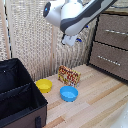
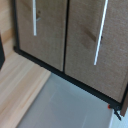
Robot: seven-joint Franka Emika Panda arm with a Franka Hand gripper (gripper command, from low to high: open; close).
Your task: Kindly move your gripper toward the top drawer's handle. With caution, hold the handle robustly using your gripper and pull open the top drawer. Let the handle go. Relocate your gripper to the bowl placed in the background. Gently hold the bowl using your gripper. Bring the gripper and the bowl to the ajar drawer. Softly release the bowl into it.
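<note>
My gripper (image 1: 70, 42) hangs high in the air on the white arm, to the exterior view's left of the brown dresser. Its small dark fingers look apart and hold nothing. The top drawer (image 1: 113, 29) is shut, its silver handle (image 1: 116, 32) well off from the gripper. The wrist view faces both drawer fronts turned sideways; the larger, nearer front is the top drawer (image 2: 85, 50) with its handle (image 2: 100, 35). My fingers do not show there. The yellow bowl (image 1: 44, 85) sits on the wooden table, low and toward the exterior view's left.
The lower drawer (image 1: 107, 61) with its own bar (image 2: 35, 17) is shut. A blue bowl (image 1: 69, 93) lies next to the yellow one, with a colourful box (image 1: 69, 75) behind them. A black open case (image 1: 20, 97) fills the exterior view's left. A woven screen stands behind.
</note>
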